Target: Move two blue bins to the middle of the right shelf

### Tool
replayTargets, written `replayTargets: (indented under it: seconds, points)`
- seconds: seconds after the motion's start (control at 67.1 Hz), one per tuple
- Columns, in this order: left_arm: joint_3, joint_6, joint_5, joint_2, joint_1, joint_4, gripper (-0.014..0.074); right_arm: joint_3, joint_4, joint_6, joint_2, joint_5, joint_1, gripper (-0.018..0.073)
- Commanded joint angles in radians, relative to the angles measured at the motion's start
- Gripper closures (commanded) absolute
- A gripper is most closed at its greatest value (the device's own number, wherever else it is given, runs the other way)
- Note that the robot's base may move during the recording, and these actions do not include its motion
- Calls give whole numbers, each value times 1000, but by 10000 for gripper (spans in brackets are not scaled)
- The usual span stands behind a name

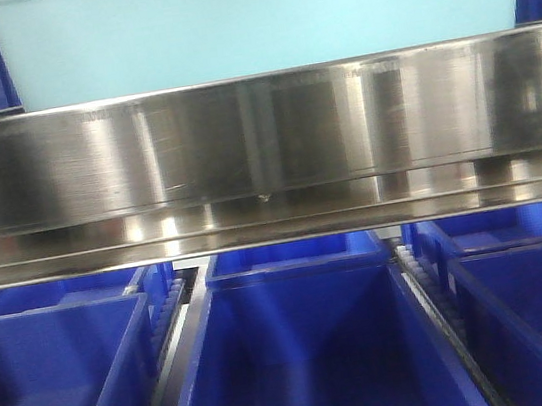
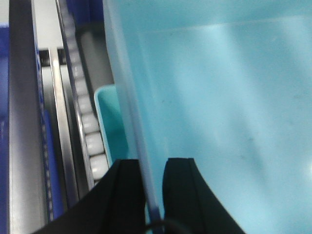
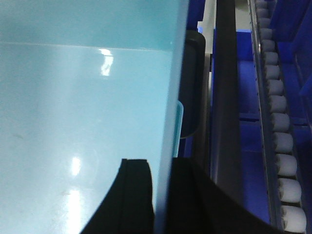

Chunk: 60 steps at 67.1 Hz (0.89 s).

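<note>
Pale blue bin point(image 1: 255, 18) is showing above and behind the steel rail point(image 1: 263, 144) of the right shelf's middle tier, which is crossing the whole front view. Dark blue bins point(image 1: 303, 360) are lying below the rail. The left gripper point(image 2: 153, 165) is clenching the bin's left wall, 1 finger inside and 1 outside. The right gripper point(image 3: 161, 168) is grasping the opposite wall likewise. A 2nd pale rim point(image 2: 109, 122) is showing just outside the left wall, beside a roller track point(image 2: 90, 136).

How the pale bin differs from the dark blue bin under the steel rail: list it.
Colour: the pale bin is light cyan, the dark blue bin royal blue. Place: the pale bin shows above the steel rail, the dark blue bin below. Both are smooth-walled rectangular bins.
</note>
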State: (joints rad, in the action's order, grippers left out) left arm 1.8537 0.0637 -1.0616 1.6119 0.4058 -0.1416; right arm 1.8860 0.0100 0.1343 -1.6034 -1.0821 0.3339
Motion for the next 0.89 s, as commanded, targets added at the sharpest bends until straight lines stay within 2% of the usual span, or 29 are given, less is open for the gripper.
replayTargets:
  seconds: [0.0,0.328,0.432,0.507,0.611,0.76,0.834,0.879]
  points:
    - [-4,-8,-14,3,-1,-28,707,6,-3,-16,-3,17,-1,713]
    - [-6,-8,-74,9,-1,13,702,6,-3,-16,-13,-70,-1,713]
    - [-6,-8,-78,9,-1,13,611,6,-3,-16,-13,-74,-1,688]
    - [-6,-8,-82,9,-1,13,496,6,-3,-16,-13,-87,-1,601]
    - [-6,-8,-84,9,-1,13,287,8,-3,-16,-13,-103,-1,349]
    - [-6,-8,-82,-2,-1,13,59,8,-3,-16,1,-105,-1,-16]
    - [-4,-8,-80,-14,-1,15,-3,8,-3,-16,18,-105,-1,-9]
    - [-4,-8,-75,-22,-1,15,-11,8,-3,-16,31,-105,-1,-9]
